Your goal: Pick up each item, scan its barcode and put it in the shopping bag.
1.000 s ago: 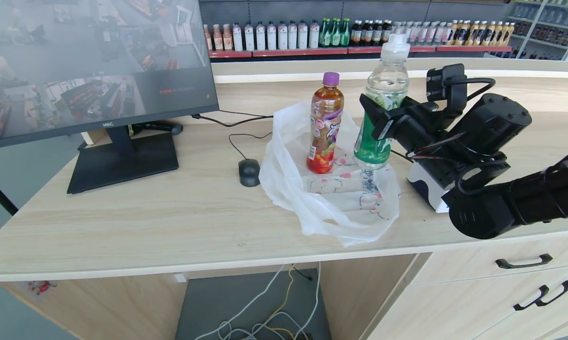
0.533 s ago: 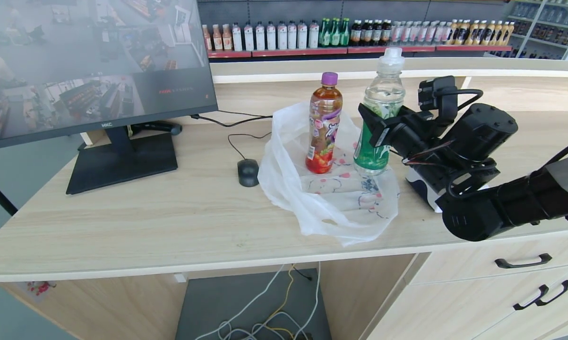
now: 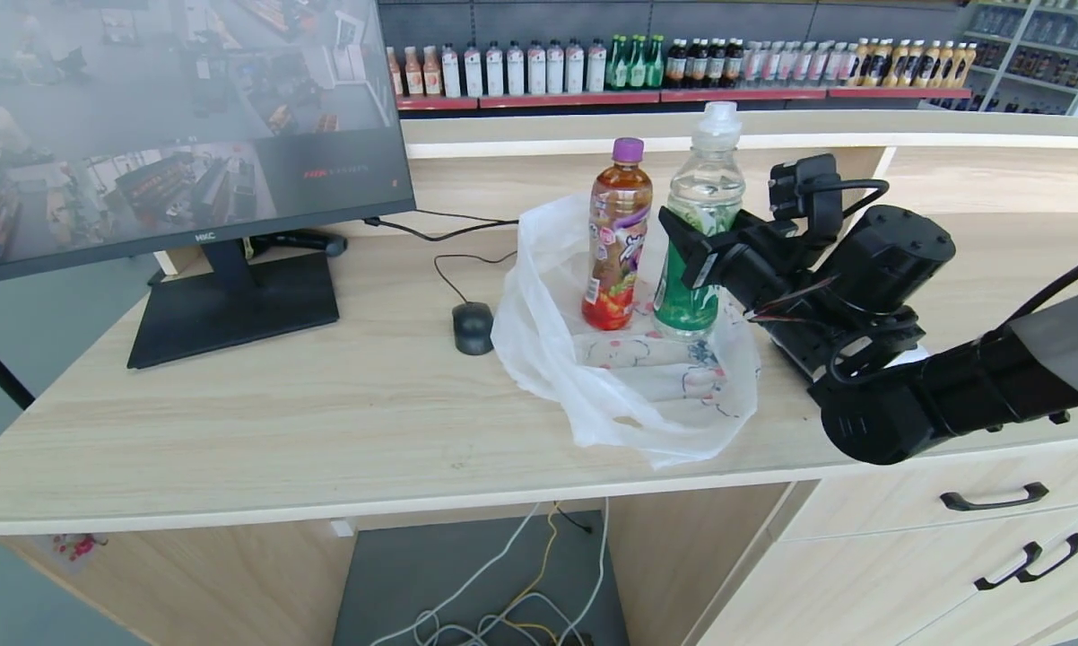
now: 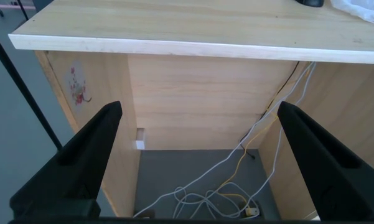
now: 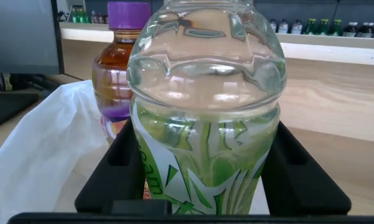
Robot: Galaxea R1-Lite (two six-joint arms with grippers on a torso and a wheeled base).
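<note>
Head view: the right gripper point(image 3: 693, 260) is clamped on the water bottle point(image 3: 700, 202) at its green label. The bottle is upright, its base down at the crumpled white shopping bag point(image 3: 584, 386); I cannot tell whether the base touches the plastic. It stands just beside the purple-capped juice bottle point(image 3: 616, 235), which stands on the bag. The bag lies on the counter point(image 3: 234, 422), with the mouse point(image 3: 473, 327) just beside it and the monitor point(image 3: 171, 126) further to the left.

Right wrist view: the black fingers point(image 5: 121, 158) press both sides of the label, and the juice bottle is close behind.

Left wrist view: the left gripper point(image 4: 199, 118) is spread wide with nothing between its fingers. It is held low before the counter's front edge, facing loose cables point(image 4: 218, 186) in the recess beneath.
</note>
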